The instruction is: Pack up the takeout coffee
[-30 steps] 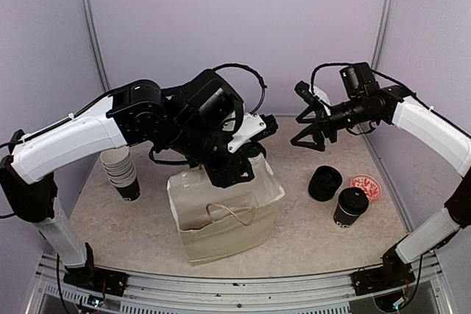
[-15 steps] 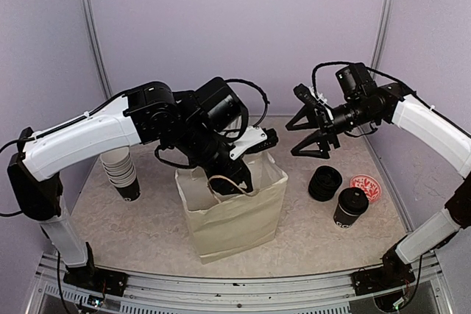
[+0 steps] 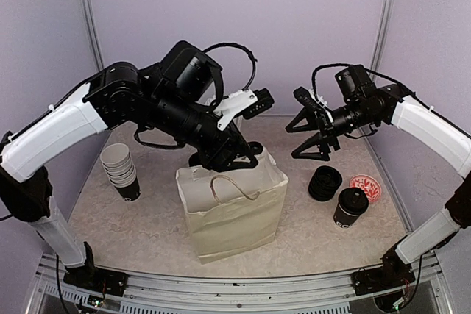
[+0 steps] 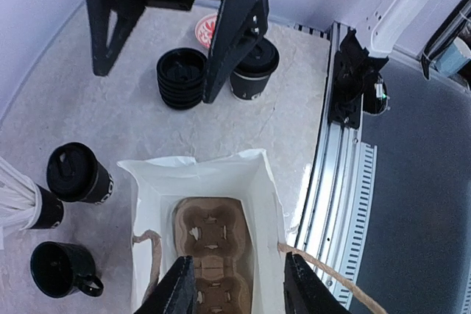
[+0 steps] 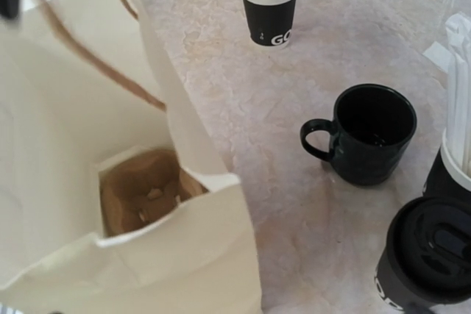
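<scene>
One lidded black takeout coffee (image 3: 351, 207) stands at the right of the table, beside a stack of black lids (image 3: 324, 183). A second lidded coffee (image 4: 77, 173) (image 5: 434, 255) stands behind the bag, next to the straws. The white paper bag (image 3: 232, 204) stands open at centre with a brown cup carrier (image 4: 213, 244) on its floor. My left gripper (image 4: 239, 288) hovers over the bag's mouth, jaws apart with nothing between them. My right gripper (image 3: 309, 134) hangs open in the air right of the bag, empty; its fingers do not show in its own wrist view.
A stack of empty black cups (image 3: 121, 170) stands at the left. A glossy mug (image 5: 368, 134) and a cup of white straws (image 4: 29, 200) sit behind the bag. A red-patterned disc (image 3: 364, 187) lies by the lids. The bag's rope handles (image 3: 232, 187) hang loose.
My left arm has lifted up and back from the bag's mouth, and its jaws have narrowed a little. The bag now stands taller and further right. The right gripper has edged toward the bag.
</scene>
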Available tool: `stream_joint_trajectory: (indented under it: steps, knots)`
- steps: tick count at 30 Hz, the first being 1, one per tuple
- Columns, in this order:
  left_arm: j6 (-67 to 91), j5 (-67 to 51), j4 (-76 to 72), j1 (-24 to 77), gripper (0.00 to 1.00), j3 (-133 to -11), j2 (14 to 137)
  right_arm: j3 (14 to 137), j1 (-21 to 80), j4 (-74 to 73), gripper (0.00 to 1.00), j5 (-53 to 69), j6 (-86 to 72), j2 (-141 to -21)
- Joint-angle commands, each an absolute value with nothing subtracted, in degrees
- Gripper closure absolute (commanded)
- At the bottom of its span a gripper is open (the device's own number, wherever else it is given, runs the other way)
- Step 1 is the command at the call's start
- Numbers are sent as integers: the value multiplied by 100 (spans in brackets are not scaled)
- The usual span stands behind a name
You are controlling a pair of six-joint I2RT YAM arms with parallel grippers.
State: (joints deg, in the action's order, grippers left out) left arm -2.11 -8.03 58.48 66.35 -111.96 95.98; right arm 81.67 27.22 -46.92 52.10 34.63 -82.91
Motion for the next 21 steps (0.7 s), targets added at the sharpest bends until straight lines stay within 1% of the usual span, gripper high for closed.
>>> stream_joint_trajectory:
  steps: [1,4,7,11,16,17,18,19,20,21]
  knots:
    - [-251,-348,5255,6653,57,-10959,8887,8158,2742,-4750,1,5263,3498,-8280]
    - [-221,142,5051,6653,52,-10465,8417,8181,2742,-4717,1,5119,3462,-8269]
    - [-167,897,5098,6647,47,-10085,8175,8193,2742,-4711,1,5076,3464,-8216]
    - [-124,1312,5340,6575,46,-9833,8234,8192,2742,-4712,1,5037,3483,-8183]
    - [-310,1171,5245,6507,49,-9781,8571,8221,2742,-4742,1,5002,3482,-8207]
    - [-355,1194,5206,6474,54,-9797,8622,8234,2742,-4743,1,4982,3488,-8213]
    - [-382,1217,5165,6424,64,-9854,8719,8247,2742,-4761,1,4967,3476,-8217]
    - [-410,1219,5137,6371,71,-9951,8782,8259,2742,-4763,1,4952,3472,-8218]
    - [-463,1172,5105,6319,87,-10064,8865,8273,2736,-4767,1,4930,3465,-8218]
    - [-528,1098,5061,6304,95,-10166,8939,8279,2727,-4764,1,4914,3459,-8218]
